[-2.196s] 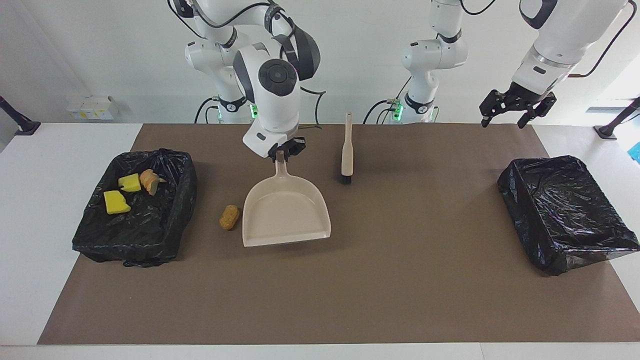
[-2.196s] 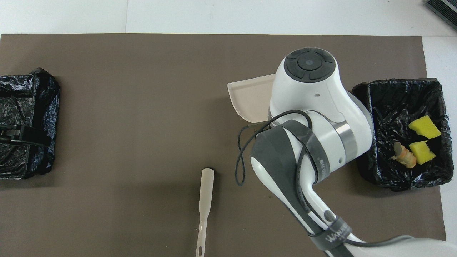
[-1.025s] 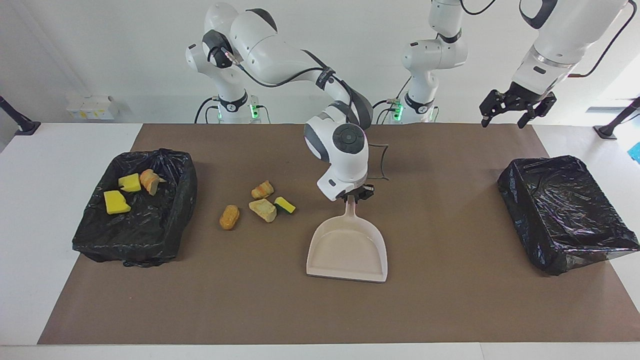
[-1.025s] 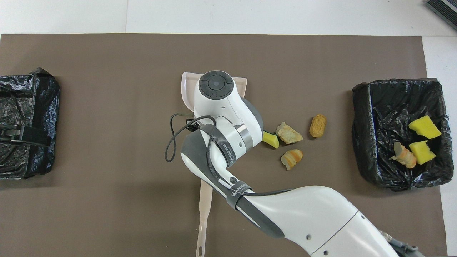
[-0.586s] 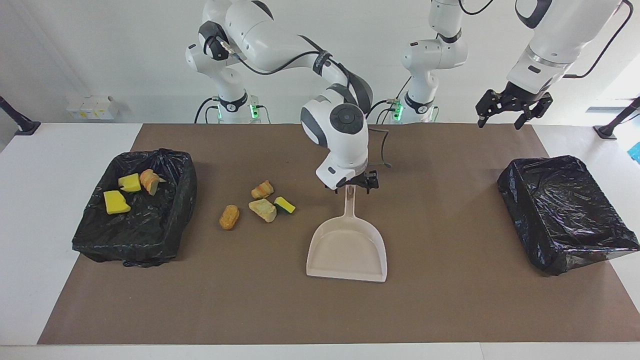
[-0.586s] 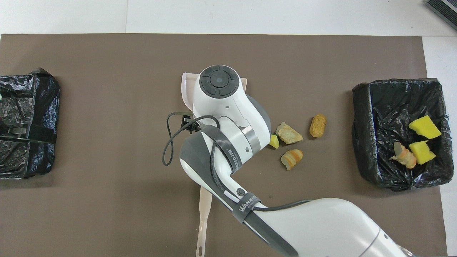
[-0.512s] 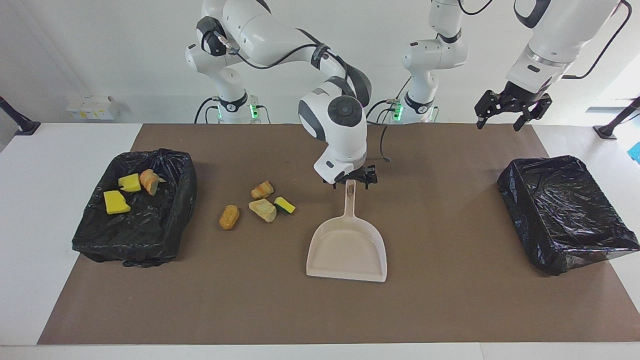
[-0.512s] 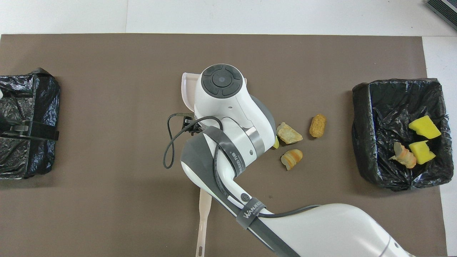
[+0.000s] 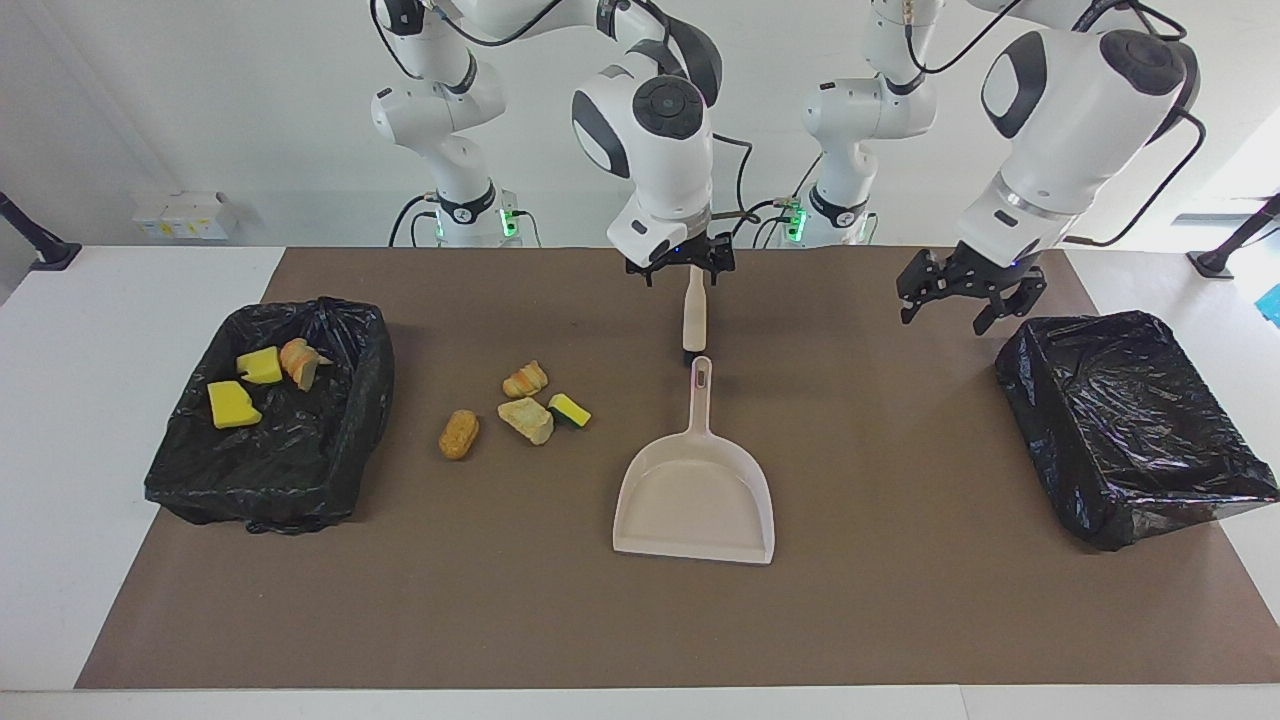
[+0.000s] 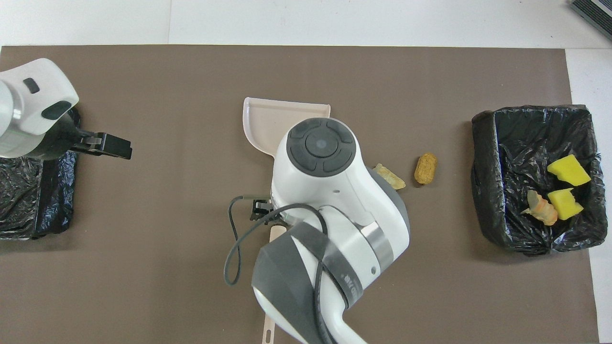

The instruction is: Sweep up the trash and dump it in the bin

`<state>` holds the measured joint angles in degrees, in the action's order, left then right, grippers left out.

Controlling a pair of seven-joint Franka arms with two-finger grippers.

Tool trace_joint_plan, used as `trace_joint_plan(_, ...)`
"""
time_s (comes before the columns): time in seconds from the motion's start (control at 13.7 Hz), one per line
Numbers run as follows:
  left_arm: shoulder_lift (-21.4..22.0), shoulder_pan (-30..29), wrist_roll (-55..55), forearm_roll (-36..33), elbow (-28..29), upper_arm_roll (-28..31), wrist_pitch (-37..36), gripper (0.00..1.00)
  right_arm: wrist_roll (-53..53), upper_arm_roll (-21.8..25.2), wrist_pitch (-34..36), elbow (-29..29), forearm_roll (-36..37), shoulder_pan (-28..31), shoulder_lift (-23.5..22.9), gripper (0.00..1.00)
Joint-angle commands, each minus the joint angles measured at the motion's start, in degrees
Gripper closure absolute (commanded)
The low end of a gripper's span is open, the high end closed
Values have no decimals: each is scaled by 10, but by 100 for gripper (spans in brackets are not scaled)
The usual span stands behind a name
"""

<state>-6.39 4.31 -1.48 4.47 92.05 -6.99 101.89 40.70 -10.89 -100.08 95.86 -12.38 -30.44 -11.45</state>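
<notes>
Right gripper hangs spread over the brush, above the dustpan; left gripper hangs spread beside the empty bin; four scraps lie loose.

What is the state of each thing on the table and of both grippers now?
Beige plastic dustpan: flat on mat, released, empty.
Beige brush: lying on mat.
Black-lined bin with scraps: holds three pieces.
Other black-lined bin: no scraps visible.
Four loose scraps: on mat.
Right gripper: open, over brush.
Left gripper: open, raised.
</notes>
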Motion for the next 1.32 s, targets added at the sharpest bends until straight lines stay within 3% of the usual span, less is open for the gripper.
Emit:
trace_joint_plan(0.0, -59, 46, 31, 5, -33, 7, 50, 0, 10, -4, -83, 183, -42, -25, 110, 0)
trace_joint_plan(0.15, -101, 74, 53, 5, -48, 7, 94, 0, 31, -3, -121, 251, -76, -51, 140, 0)
trace_joint_plan(0.44, -184, 132, 81, -1, -76, 7, 177, 0, 72, -3, -228, 309, -81, -100, 118, 0)
trace_joint_plan(0.66, -186, 172, 84, -19, -67, 7, 177, 0, 107, -4, -313, 312, -81, -136, 64, 0)
trace_joint_plan(0.81, -160, 195, 86, -18, -18, 7, 165, 0, 113, -3, -331, 311, -81, -146, 56, 3)
trace_joint_plan(0.95, -129, 210, 111, -19, 43, 7, 168, 0, 110, -3, -332, 311, -81, -146, 56, 24)
trace_joint_plan(1.1, -123, 228, 134, -18, 71, 7, 173, 0, 107, -3, -331, 311, -81, -146, 56, 59)
trace_joint_plan(1.24, -125, 239, 154, -19, 81, 7, 172, 0, 109, -3, -327, 302, -80, -146, 51, 62)
